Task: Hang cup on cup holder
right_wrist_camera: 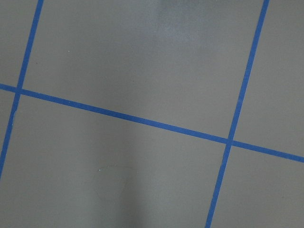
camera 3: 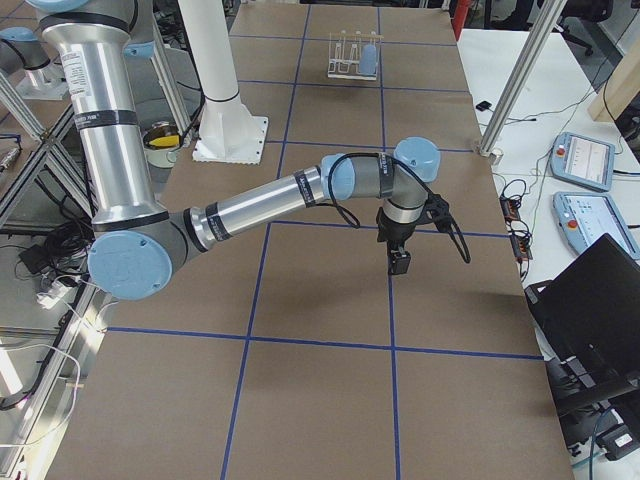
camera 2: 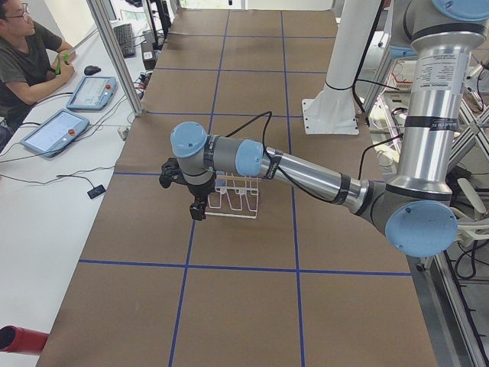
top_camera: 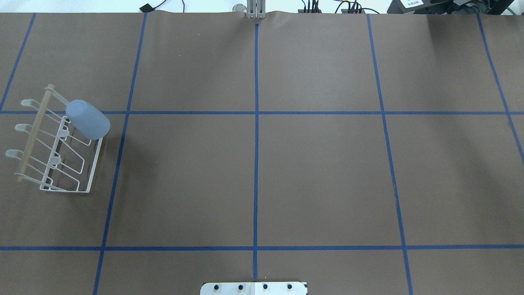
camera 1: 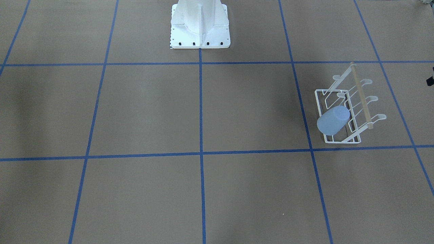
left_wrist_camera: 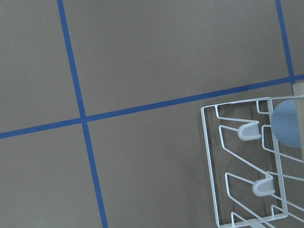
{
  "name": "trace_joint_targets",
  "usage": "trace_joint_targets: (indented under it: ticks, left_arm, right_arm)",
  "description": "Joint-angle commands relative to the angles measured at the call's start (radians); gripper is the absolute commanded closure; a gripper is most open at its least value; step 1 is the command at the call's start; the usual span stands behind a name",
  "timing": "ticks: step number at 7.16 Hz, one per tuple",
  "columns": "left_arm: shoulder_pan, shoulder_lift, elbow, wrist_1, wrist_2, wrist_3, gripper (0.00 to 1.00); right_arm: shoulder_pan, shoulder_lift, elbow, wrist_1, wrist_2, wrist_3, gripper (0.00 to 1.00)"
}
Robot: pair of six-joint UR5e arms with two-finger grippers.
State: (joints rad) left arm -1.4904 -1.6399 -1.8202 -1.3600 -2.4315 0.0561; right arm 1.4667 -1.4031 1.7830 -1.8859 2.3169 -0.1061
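Light-blue plastic tumbler (top_camera: 88, 119) tilted on a prong of white wire rack (top_camera: 95, 164); left gripper (camera 2: 197, 212) just beside rack, fingers wide open.

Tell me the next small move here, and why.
Probably raise the left hand up and away from the cup holder. The cup already sits tilted over an end prong, and the overhead view shows nothing gripping it, so the hang looks done and only a clean retreat remains.
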Motion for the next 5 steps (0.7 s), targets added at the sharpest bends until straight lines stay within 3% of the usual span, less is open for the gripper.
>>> trace_joint_targets:
  ticks: [1, 4, 5]
  left_arm:
    - [0.001, 0.019, 0.012, -0.011, -0.001, 0.001, 0.02]
    - [-0.019, 0.019, -0.057, -0.007, 0.015, -0.028, 0.02]
    - [-0.025, 0.081, -0.071, -0.011, 0.014, -0.018, 0.02]
  right_arm:
    - [0.0, -0.066, -0.011, 0.024, 0.001, -0.029, 0.0]
    - [0.018, -0.123, 0.018, 0.11, -0.007, -0.026, 0.0]
    - [0.018, -0.126, 0.019, 0.11, -0.004, -0.026, 0.0]
